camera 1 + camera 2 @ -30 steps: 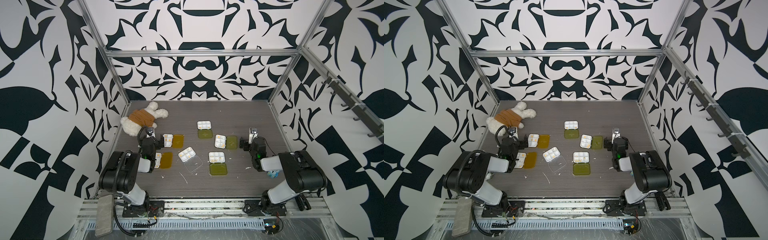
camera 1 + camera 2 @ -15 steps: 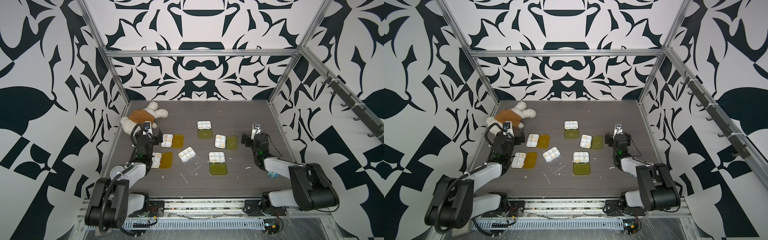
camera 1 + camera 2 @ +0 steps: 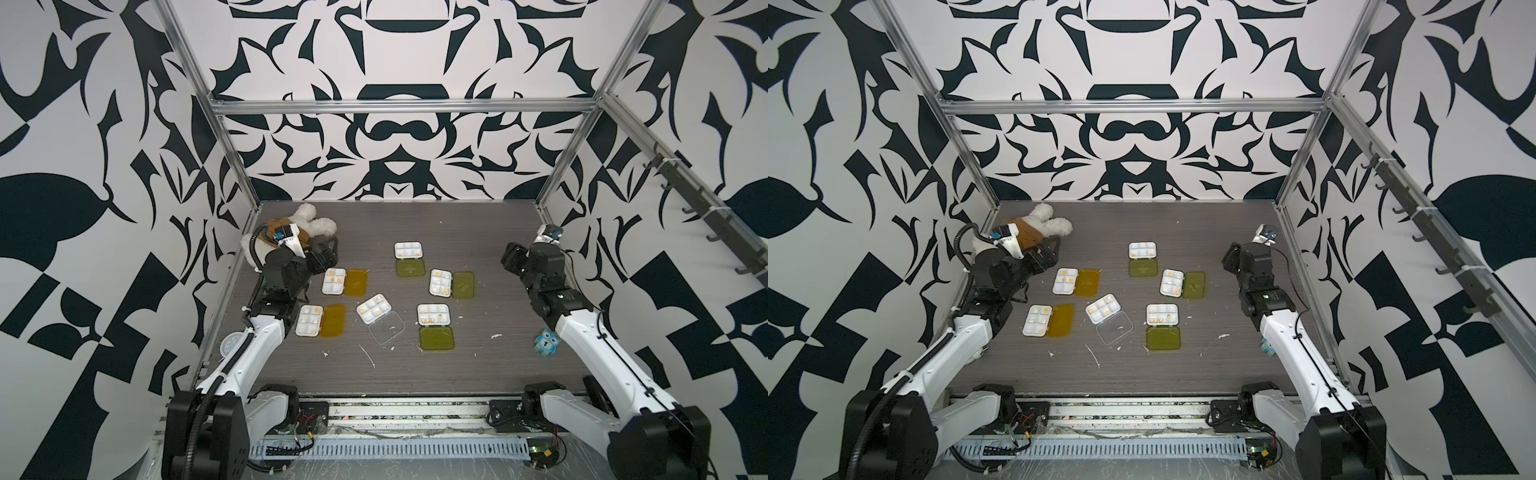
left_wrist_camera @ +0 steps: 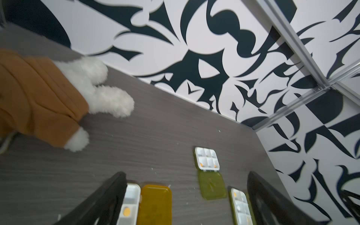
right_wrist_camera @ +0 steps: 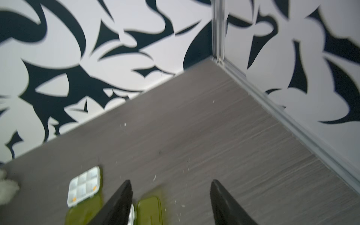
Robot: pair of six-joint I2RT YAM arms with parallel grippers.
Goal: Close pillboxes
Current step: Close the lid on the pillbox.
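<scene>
Six pillboxes (image 3: 376, 309) are laid open at centre frame. The upper amber pillbox (image 3: 334, 281) is located just beside the spread left hand (image 3: 327, 257); the right hand (image 3: 512, 261), likewise spread, is positioned farther off.

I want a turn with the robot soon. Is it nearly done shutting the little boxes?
Not nearly. Done: nothing, all six pillboxes lie open. In hand: nothing; the left gripper hangs open by an amber pillbox, the right gripper open and empty. Left: shutting all six.
</scene>
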